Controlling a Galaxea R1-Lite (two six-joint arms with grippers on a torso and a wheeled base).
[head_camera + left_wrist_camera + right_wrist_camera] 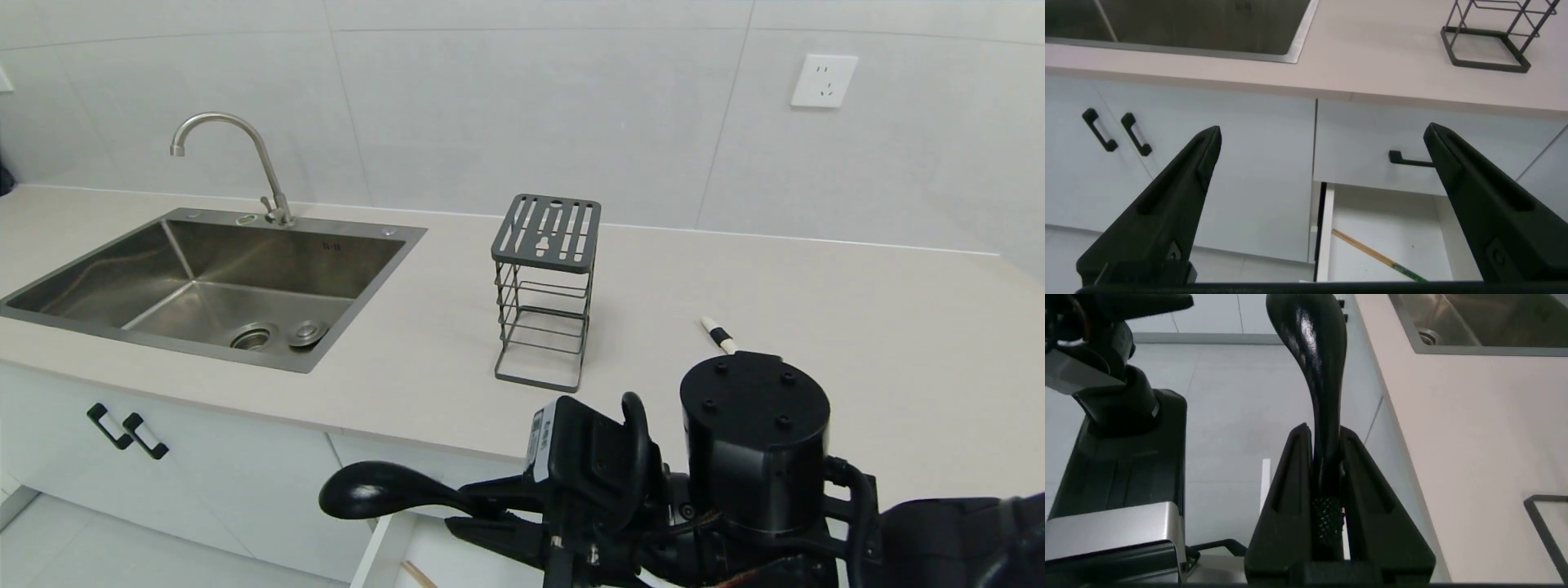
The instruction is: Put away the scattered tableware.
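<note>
I have the black spoon (371,490) pinched in the right gripper (1323,445); left gripper (1323,131) spread. Next, probably: lower it into the open drawer (1404,219).

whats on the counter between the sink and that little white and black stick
In the head view, the dark wire rack stands on the counter between the sink and the stick; the rest of that stretch is bare.
</note>
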